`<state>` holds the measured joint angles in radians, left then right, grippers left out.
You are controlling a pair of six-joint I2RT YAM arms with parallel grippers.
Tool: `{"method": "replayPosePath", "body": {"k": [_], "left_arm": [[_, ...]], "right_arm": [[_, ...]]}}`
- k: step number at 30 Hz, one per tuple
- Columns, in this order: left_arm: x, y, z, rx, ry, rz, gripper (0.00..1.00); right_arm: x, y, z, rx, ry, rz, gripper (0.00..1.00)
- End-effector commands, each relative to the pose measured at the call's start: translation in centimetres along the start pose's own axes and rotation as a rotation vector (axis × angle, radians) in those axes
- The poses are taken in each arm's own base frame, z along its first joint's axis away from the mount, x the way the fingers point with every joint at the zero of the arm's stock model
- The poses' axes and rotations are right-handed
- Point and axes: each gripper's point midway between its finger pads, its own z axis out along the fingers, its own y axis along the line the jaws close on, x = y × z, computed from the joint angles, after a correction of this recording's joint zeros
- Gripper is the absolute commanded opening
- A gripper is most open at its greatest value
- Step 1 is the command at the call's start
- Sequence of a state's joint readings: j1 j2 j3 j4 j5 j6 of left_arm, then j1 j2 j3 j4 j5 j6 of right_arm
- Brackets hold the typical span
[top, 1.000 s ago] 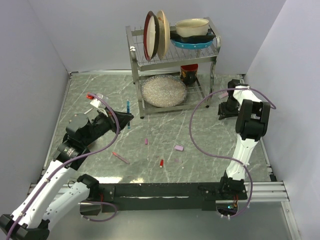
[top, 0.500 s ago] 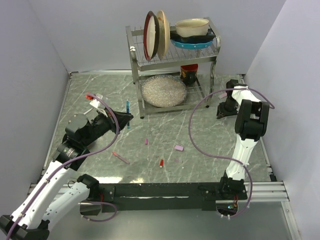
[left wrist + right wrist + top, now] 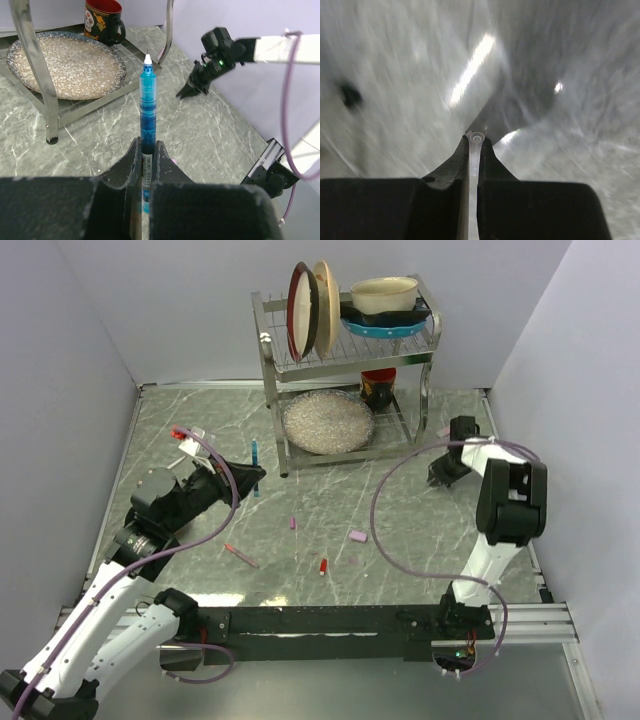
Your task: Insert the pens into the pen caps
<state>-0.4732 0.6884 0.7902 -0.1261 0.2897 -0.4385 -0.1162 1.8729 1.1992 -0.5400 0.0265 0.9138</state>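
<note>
**Left gripper** (image 3: 145, 148), left of the dish rack (image 3: 350, 348) — jaws clamped on an uncapped blue pen (image 3: 148, 95). **Right gripper** (image 3: 475, 142), right of the rack — jaws pinching a pale tube (image 3: 477, 136), probably a cap. Nothing joined yet; a red cap (image 3: 323, 566) lies loose before the rack.

A grey-green marbled tabletop (image 3: 330, 490) lay boxed in by plain pale lilac walls (image 3: 180, 310) at the left, back and right, with a metal rail (image 3: 530, 615) along its near edge. At the back centre stood a two-tier steel dish rack (image 3: 268, 370). Its upper shelf carried two upright plates (image 3: 305, 310) and a cream bowl (image 3: 384, 295) in a blue dish (image 3: 385, 328), its lower one a speckled plate (image 3: 327, 422) and a dark mug (image 3: 377, 388). The light was soft and even, leaving pale glints on the stone.
</note>
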Motion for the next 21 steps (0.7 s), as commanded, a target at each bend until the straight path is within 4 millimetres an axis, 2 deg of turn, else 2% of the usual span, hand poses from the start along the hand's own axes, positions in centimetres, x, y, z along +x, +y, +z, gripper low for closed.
{"method": "replayPosePath", "body": {"k": [1,2,3,4,5,6,7,12,15,16,18,19,21], "left_arm": [[-0.5,-0.5,-0.1,-0.006,-0.014,0.008,0.01],[-0.3,-0.9,-0.1,0.011,0.004,-0.013,0.01],[0.5,-1.1,0.1,0.022,0.041,-0.036,0.01],[1.0,-1.4,0.2,0.044,0.063,-0.055,0.01],[2.3,-2.1,0.3,0.090,0.117,-0.105,0.01],[2.9,-2.6,0.4,0.117,0.137,-0.126,0.01],[4.3,-2.9,0.4,0.145,0.179,-0.153,0.01],[9.4,-4.3,0.9,0.186,0.335,-0.262,0.01],[12.1,-5.7,1.1,0.243,0.419,-0.335,0.01],[13.3,-6.3,0.8,0.269,0.452,-0.353,0.01],[13.7,-7.3,1.1,0.315,0.453,-0.377,0.01],[14.6,-7.9,1.0,0.331,0.477,-0.378,0.01],[15.7,-8.4,1.1,0.341,0.516,-0.374,0.01]], "right_arm": [[5.0,-1.0,-1.8,-0.119,0.076,-0.275,0.00],[6.9,-1.2,-2.7,-0.149,0.087,-0.335,0.00],[7.2,-1.1,-3.0,-0.178,0.078,-0.349,0.00],[9.5,-1.6,-3.1,-0.189,0.109,-0.397,0.00],[10.6,-0.8,-4.0,-0.242,0.098,-0.432,0.00],[11.5,-0.8,-4.3,-0.264,0.105,-0.453,0.00],[12.5,-1.2,-4.6,-0.285,0.116,-0.462,0.00],[17.2,1.2,-8.0,-0.469,0.130,-0.581,0.00],[18.9,3.4,-11.8,-0.617,0.121,-0.616,0.00],[19.8,4.4,-14.0,-0.693,0.122,-0.630,0.00],[20.7,5.7,-16.8,-0.797,0.128,-0.648,0.00],[21.0,6.6,-19.3,-0.873,0.116,-0.661,0.00],[21.7,7.6,-22.1,-0.970,0.127,-0.688,0.00]]}}
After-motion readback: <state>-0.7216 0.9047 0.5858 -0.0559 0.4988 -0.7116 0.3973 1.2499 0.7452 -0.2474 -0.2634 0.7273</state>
